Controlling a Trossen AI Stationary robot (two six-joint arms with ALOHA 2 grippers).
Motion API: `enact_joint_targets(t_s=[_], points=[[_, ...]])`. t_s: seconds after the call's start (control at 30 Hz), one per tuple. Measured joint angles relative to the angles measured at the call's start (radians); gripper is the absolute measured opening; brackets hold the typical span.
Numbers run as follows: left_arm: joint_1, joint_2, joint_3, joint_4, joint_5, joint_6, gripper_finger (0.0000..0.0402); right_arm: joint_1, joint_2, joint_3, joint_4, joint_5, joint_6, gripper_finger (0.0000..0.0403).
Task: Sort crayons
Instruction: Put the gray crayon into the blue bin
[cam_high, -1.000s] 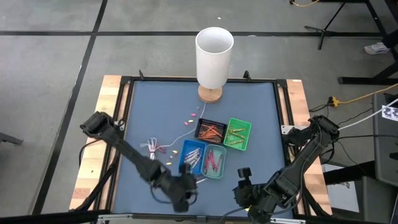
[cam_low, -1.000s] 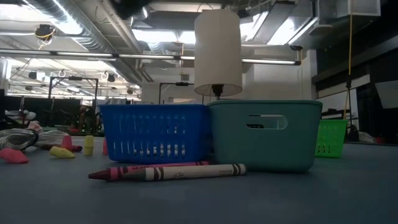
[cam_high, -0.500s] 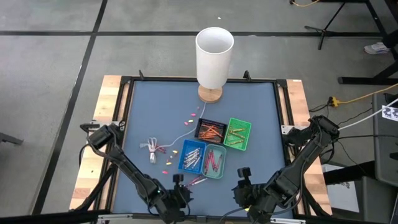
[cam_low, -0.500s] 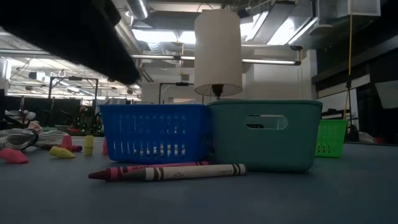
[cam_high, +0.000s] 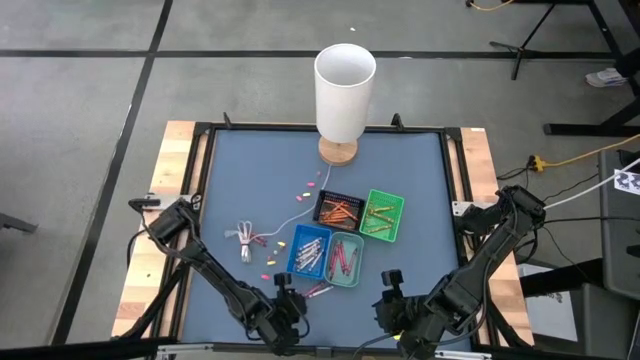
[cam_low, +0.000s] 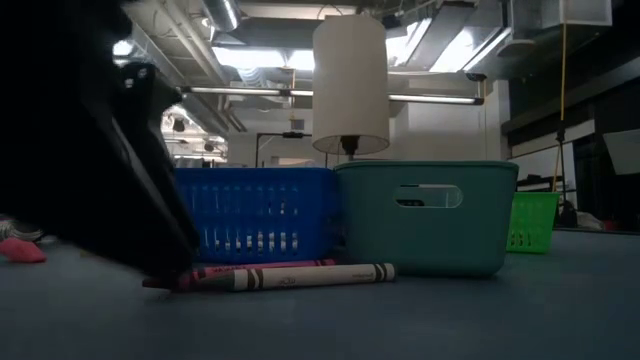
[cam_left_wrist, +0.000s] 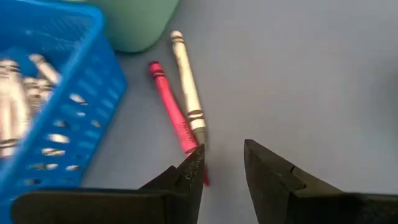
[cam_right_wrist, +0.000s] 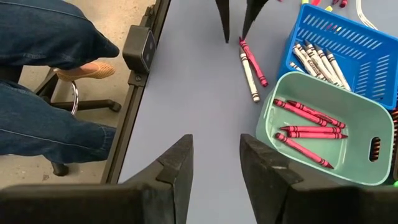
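A blue-grey counter (cam_high: 240, 190) framed in pale wood is seen from above, with grey floor around it and a tall white cylinder (cam_high: 344, 92) standing on a wooden base at its far side. The left hand (cam_left_wrist: 222, 163) is lowered to the counter at the near edge, its fingers (cam_left_wrist: 190, 171) held slightly apart and clamped on nothing. Just ahead of it two loose crayons lie side by side, a red crayon (cam_left_wrist: 175, 115) and a pale crayon (cam_left_wrist: 187, 87); the left fingertip is placed right at their near ends, though contact cannot be told. Beyond these crayons, the blue tray (cam_high: 308, 251) with pale crayons and the teal tray (cam_high: 344, 261) with red ones are set together; farther from the hand stand the black tray (cam_high: 337, 210) with orange crayons and the green tray (cam_high: 382, 215). Small erasers (cam_high: 308, 185) are scattered beyond the trays, near a thin white cord (cam_high: 284, 222). The right hand (cam_right_wrist: 215, 157) is held above the near edge, beside the teal tray, its fingers apart and empty. A seated person's legs (cam_right_wrist: 50, 81) are seen beyond the counter edge.
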Motion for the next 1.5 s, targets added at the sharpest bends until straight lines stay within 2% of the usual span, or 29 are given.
enact_joint_targets(t_s=[0.57,1.2,1.5], points=[[-0.004,0.03,0.002,-0.002,-0.009,-0.055,0.0096,0.0,0.0,0.0,0.0,0.0,0.0,0.0128],[0.029,0.03,0.0,0.17,0.003,-0.047,0.0096,0.0,0.0,0.0,0.0,0.016,0.0,0.0128],[0.06,0.076,0.0,0.234,0.035,-0.045,0.0096,0.0,0.0,0.0,0.0,0.016,0.0,0.0128]])
